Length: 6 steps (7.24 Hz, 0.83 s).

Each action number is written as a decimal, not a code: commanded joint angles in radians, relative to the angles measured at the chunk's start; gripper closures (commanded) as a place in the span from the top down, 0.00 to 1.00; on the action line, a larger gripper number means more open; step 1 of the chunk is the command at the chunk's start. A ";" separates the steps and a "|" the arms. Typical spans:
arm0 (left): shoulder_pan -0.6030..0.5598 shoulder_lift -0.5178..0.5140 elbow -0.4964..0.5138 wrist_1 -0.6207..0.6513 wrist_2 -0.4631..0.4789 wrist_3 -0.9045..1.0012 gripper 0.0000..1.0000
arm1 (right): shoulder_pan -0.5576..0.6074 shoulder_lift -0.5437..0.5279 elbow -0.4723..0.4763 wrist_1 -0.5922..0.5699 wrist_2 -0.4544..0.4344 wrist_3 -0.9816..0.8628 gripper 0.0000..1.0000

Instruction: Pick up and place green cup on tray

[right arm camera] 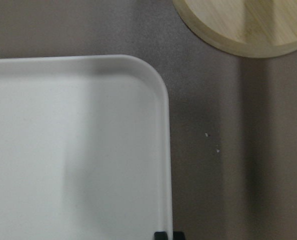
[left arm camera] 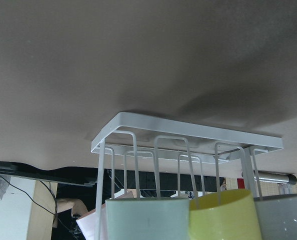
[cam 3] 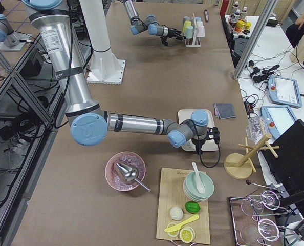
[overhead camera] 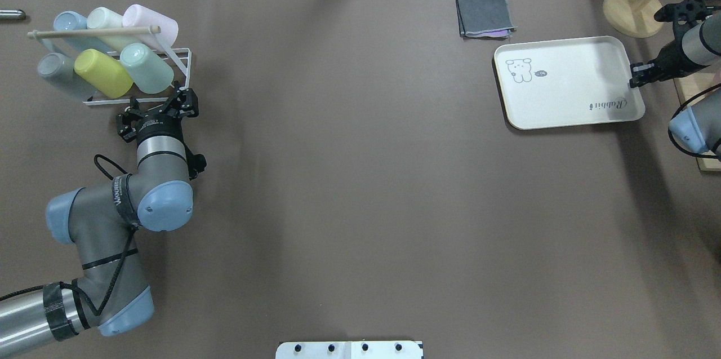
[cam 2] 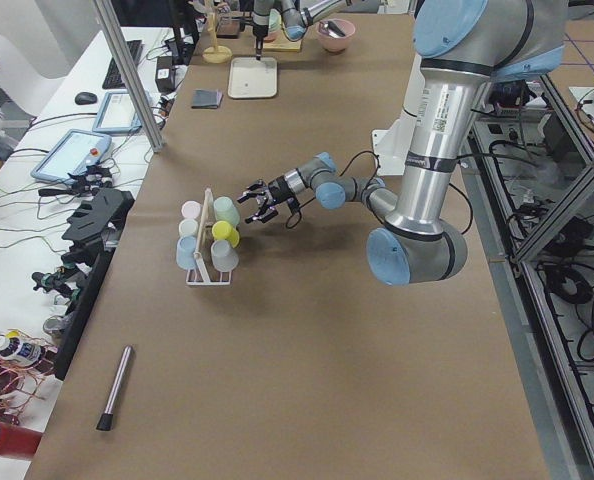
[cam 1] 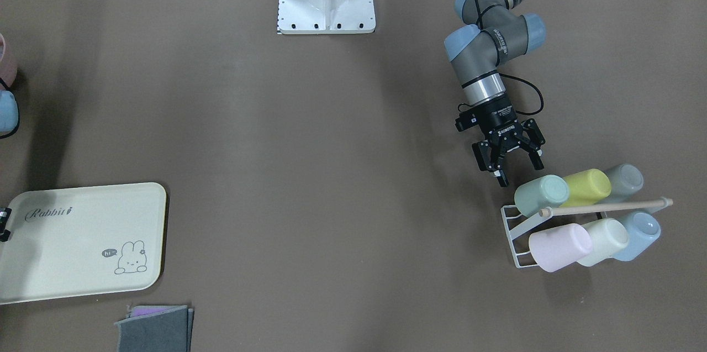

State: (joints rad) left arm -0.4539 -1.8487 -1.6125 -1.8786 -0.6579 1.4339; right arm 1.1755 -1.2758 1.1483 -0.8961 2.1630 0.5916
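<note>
Mint-green plastic, the green cup [cam 1: 541, 194] lies tilted on the white wire rack [cam 1: 511, 227], beside a yellow-green cup [cam 1: 587, 186]. The left end effector [cam 1: 518, 168] hovers just beside it, spread wide and holding nothing. Across the surface [cam 1: 331, 175], the right end effector [overhead camera: 639, 71] sits at the rim of the tray [cam 1: 83, 241]; it grips the rim.

Long table [overhead camera: 360, 207] under a matte brown cover, even overhead light with soft shadows, white side bench [cam 2: 42, 115] cluttered with cables and screens along one edge, aluminium post [cam 2: 127, 70] at that edge, metal framework [cam 2: 577, 190] over grey floor [cam 3: 3, 205] opposite.
</note>
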 commanded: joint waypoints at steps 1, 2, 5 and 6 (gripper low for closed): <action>-0.020 0.000 0.006 -0.027 0.001 0.022 0.95 | 0.027 0.001 0.042 -0.001 0.053 0.005 0.00; -0.022 0.000 0.006 -0.027 0.001 0.019 0.96 | 0.051 0.001 0.062 0.000 0.114 0.005 0.00; -0.038 0.005 0.006 -0.042 0.003 0.020 0.97 | 0.099 0.003 0.114 0.000 0.253 0.037 0.00; -0.045 0.003 0.014 -0.043 0.001 0.020 0.97 | 0.099 0.007 0.149 0.000 0.264 0.069 0.00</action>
State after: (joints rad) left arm -0.4887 -1.8455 -1.6051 -1.9192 -0.6554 1.4539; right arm 1.2698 -1.2722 1.2604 -0.8958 2.4018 0.6266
